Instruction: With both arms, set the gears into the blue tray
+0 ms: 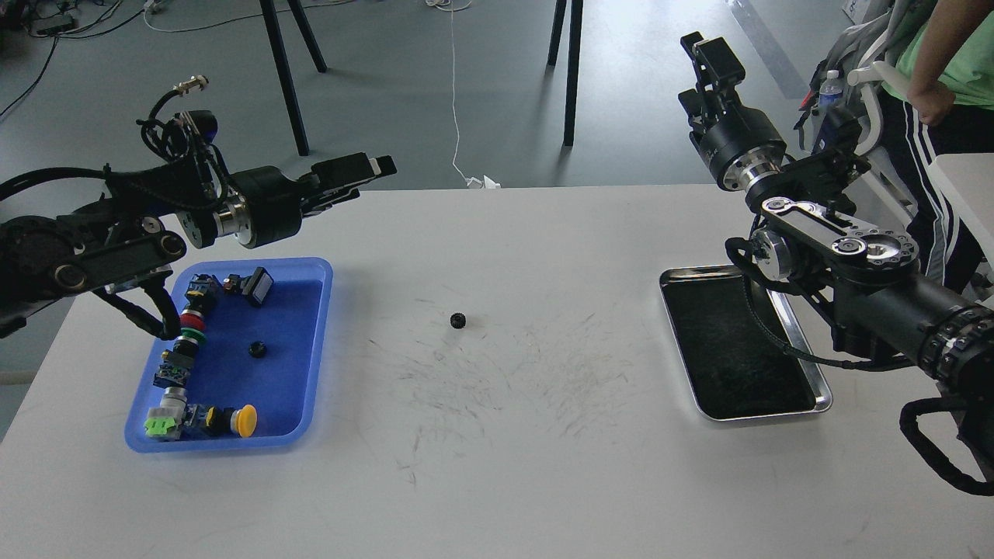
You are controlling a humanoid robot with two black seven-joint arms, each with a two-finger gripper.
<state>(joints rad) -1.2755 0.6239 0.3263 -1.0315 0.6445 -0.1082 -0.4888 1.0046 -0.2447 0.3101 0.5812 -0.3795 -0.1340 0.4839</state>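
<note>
One small black gear [458,319] lies on the bare white table near its middle. Another gear [257,349] rests inside the blue tray [324,289] at the left. My left gripper [375,178] hovers above the table's far edge, beyond the tray's far right corner. It points right, is open and holds nothing. My right gripper [689,68] is raised high past the far edge, above the right side of the table. It points up and away, open and empty. Both grippers are well clear of the gears.
Colourful push-button switches [186,357] line the blue tray's left side and near end. A shiny metal tray [703,415] with black lining sits at the right under my right arm. A person [940,78] stands at the far right. Tripod legs [283,78] rise beyond the table.
</note>
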